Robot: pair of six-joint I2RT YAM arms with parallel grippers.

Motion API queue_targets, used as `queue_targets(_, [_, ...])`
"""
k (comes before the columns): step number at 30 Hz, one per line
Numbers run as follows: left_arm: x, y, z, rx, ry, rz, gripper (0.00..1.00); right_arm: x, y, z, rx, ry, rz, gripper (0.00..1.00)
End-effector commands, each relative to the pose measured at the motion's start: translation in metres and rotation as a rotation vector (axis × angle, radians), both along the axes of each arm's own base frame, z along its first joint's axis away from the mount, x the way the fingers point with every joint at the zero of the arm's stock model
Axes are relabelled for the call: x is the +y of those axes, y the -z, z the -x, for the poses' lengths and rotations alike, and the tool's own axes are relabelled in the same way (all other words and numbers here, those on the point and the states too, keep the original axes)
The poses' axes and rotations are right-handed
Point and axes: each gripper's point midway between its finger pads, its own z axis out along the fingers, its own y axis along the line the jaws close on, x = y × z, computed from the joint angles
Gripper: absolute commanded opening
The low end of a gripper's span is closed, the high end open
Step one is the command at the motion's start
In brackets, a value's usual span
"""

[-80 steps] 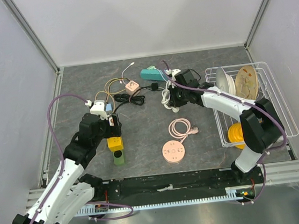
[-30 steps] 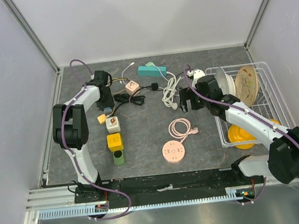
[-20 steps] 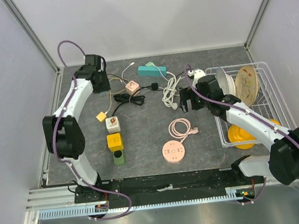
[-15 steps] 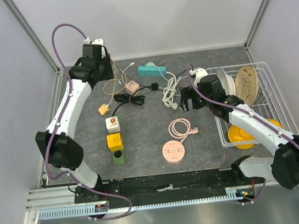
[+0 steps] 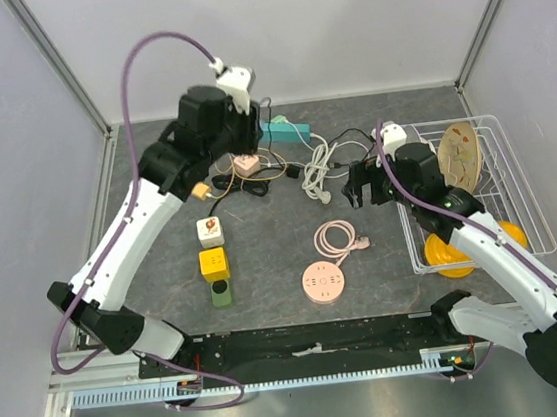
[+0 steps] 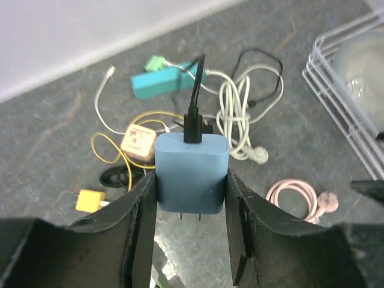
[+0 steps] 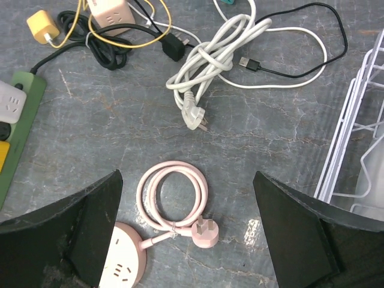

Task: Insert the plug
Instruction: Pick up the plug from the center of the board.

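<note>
Pickup is done, insertion is not. The left gripper (image 6: pixel 192 201) is clamped on the blue charger (image 6: pixel 192 174), side to side, and holds it in the air well above the table (image 5: pixel 281 233). The prongs (image 6: pixel 189 217) point down and touch no socket. What is left, as I judge it: carry it to a socket, line up, push in. Candidates are the green strip (image 5: pixel 222 293), the round pink socket (image 5: pixel 323 281) and the teal strip (image 6: pixel 168 83); I cannot tell which is meant. The right gripper (image 5: pixel 359 185) is spread wide with nothing in it, hovering to the right of the white cord bundle (image 7: pixel 210 60).

The charger is a smooth matte plastic block with rounded corners and thin metal prongs. A black cable (image 6: pixel 195 90) is plugged into its top. The table is dark grey and mottled like stone. The pink cord (image 7: pixel 174 192) is rubbery and neatly coiled.
</note>
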Motion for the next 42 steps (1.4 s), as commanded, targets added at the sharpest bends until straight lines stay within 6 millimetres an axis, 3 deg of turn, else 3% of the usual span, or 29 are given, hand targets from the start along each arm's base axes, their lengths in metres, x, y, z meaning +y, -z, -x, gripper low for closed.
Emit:
queue_targets(1, [-0.032,0.055,0.025,0.025,0.191,-0.027,0.07,0.005,-0.036,0.01,-0.056,-0.038,-0.063,0.98])
queue_targets(2, [-0.035,0.06,0.031,0.02,0.216,-0.014,0.07,0.008,-0.04,0.013,-0.061,-0.054,-0.079,0.98])
queue_targets(3, [-0.032,0.081,0.044,0.046,0.242,-0.018,0.07,0.018,-0.051,0.018,-0.064,-0.107,-0.115,0.97])
queue_targets(5, [-0.038,0.082,0.052,0.0,0.287,0.03,0.07,0.029,-0.06,0.023,-0.048,-0.152,-0.172,0.97])
queue_targets(6, [-0.034,0.095,0.06,-0.01,0.31,0.013,0.07,0.035,-0.07,0.025,-0.05,-0.179,-0.205,0.96])
queue_targets(8, [-0.038,0.098,0.067,-0.046,0.358,0.028,0.06,0.047,-0.079,0.031,-0.022,-0.218,-0.277,0.96])
queue_targets(9, [-0.036,0.112,0.072,-0.038,0.379,0.011,0.06,0.051,-0.085,0.031,-0.018,-0.228,-0.301,0.95])
queue_targets(14, [-0.042,0.126,0.094,-0.081,0.487,0.012,0.07,0.078,-0.095,0.037,0.114,-0.273,-0.491,0.9])
queue_targets(18, [-0.054,0.125,0.108,-0.117,0.561,0.031,0.07,0.098,-0.089,0.039,0.178,-0.312,-0.606,0.86])
queue_targets(25, [-0.065,0.122,0.12,-0.146,0.618,0.019,0.07,0.133,-0.072,0.047,0.272,-0.316,-0.652,0.84])
queue_targets(32, [-0.065,0.12,0.125,-0.165,0.631,0.009,0.07,0.143,-0.044,0.039,0.33,-0.22,-0.661,0.79])
queue_targets(42, [-0.064,0.12,0.132,-0.184,0.658,-0.002,0.08,0.158,-0.039,0.038,0.339,-0.246,-0.681,0.57])
